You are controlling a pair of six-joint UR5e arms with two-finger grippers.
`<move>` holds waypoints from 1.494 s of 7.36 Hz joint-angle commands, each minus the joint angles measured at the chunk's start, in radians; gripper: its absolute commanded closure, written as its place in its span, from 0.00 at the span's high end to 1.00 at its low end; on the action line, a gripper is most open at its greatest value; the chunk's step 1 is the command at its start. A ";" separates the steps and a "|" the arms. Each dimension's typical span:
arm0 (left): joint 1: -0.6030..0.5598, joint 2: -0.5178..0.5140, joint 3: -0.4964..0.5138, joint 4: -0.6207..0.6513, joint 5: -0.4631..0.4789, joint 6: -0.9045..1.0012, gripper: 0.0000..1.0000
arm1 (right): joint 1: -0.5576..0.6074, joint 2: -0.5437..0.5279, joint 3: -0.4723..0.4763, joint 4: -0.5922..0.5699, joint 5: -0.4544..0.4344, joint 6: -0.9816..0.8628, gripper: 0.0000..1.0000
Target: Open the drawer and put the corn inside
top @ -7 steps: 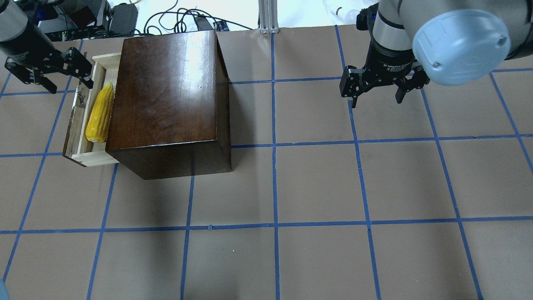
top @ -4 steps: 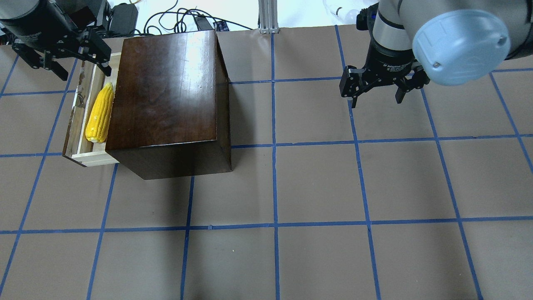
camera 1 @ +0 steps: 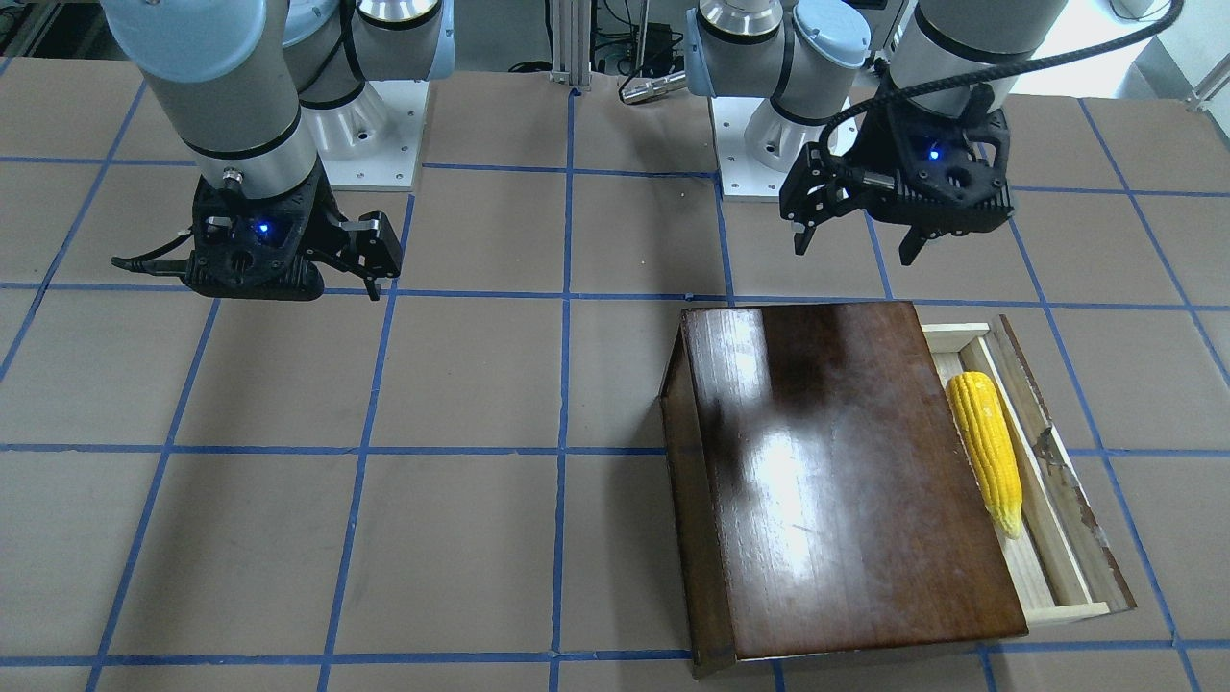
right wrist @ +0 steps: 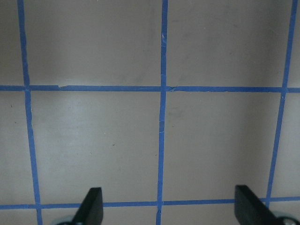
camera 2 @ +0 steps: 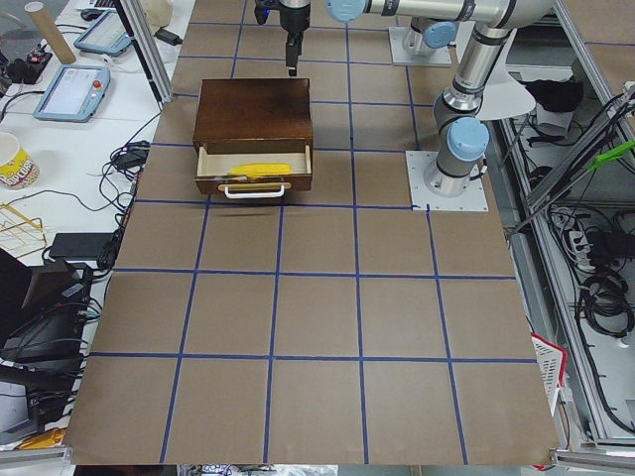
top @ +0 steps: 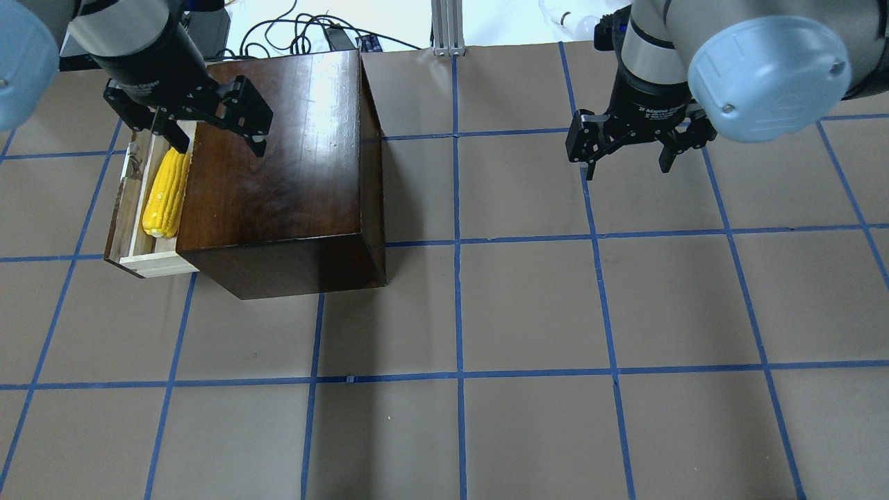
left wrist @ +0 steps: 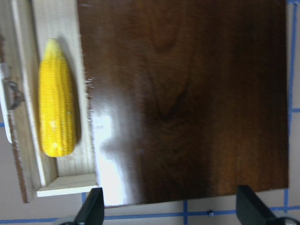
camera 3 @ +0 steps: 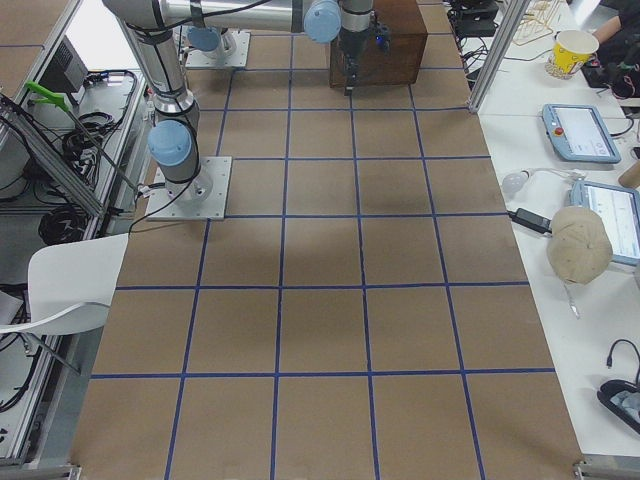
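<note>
The corn lies lengthwise in the open drawer, which is pulled out of the left side of the dark-brown box. The front-facing view shows the corn, the drawer and the box too. My left gripper is open and empty, held above the box's far left part and the drawer's far end. Its wrist view looks down on the corn and the box top. My right gripper is open and empty over bare table, far to the right.
The brown table carries a blue tape grid. Cables and electronics and an aluminium post lie past the far edge. The arm bases stand at the robot's side. The drawer has a white handle.
My left gripper has moved right, from beside the drawer's far end to above the box's left part. The right arm, corn and drawer have not moved.
</note>
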 commanded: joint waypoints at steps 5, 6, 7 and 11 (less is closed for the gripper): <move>0.002 0.013 -0.008 0.035 0.002 0.002 1.00 | 0.000 0.001 0.000 0.000 -0.002 0.000 1.00; 0.004 0.018 -0.007 0.035 0.002 0.000 1.00 | 0.000 0.001 0.000 0.000 -0.002 0.000 1.00; 0.007 0.019 -0.007 0.035 0.000 0.000 1.00 | 0.000 0.000 0.000 0.000 -0.002 0.000 1.00; 0.007 0.016 -0.008 0.032 0.002 0.000 1.00 | 0.000 0.000 0.000 0.000 -0.002 0.000 1.00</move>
